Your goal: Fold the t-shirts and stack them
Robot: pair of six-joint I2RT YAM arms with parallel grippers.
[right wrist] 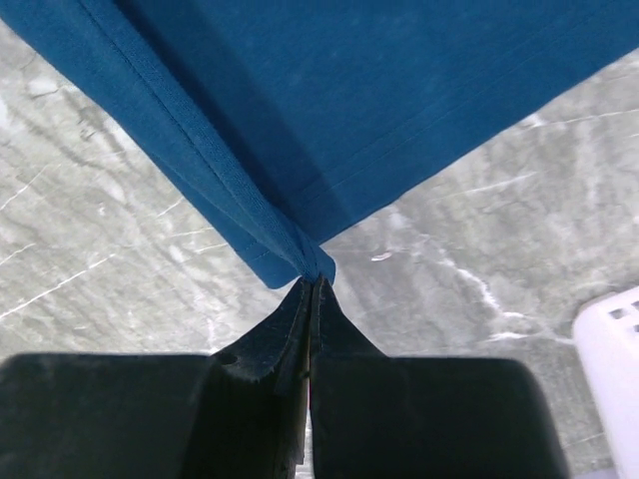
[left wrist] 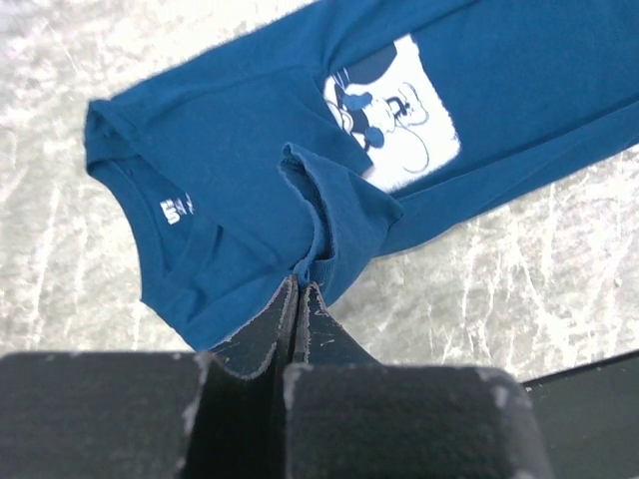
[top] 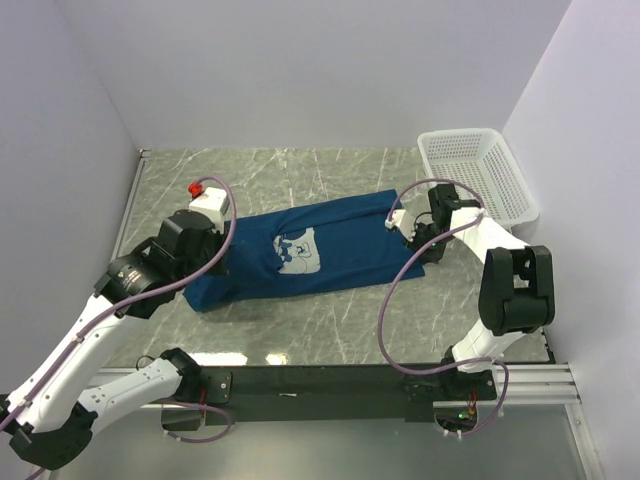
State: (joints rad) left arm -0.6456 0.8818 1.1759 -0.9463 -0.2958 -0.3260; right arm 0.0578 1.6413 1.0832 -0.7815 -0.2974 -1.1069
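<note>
One dark blue t-shirt (top: 350, 240) lies spread across the marble table, its white cartoon print (top: 297, 252) facing up. My left gripper (top: 218, 262) is at the collar end. In the left wrist view it (left wrist: 303, 282) is shut on a bunched sleeve fold of the t-shirt (left wrist: 230, 130), lifted high, with the print (left wrist: 394, 110) beyond. My right gripper (top: 413, 243) is at the hem end. In the right wrist view it (right wrist: 315, 277) is shut on a folded corner of the t-shirt's (right wrist: 379, 90) hem, and the cloth stretches away from it.
A white mesh basket (top: 470, 170) stands at the back right, close behind the right arm, and its corner (right wrist: 611, 369) shows in the right wrist view. White walls close the table on three sides. The black mounting rail (top: 330, 380) runs along the near edge.
</note>
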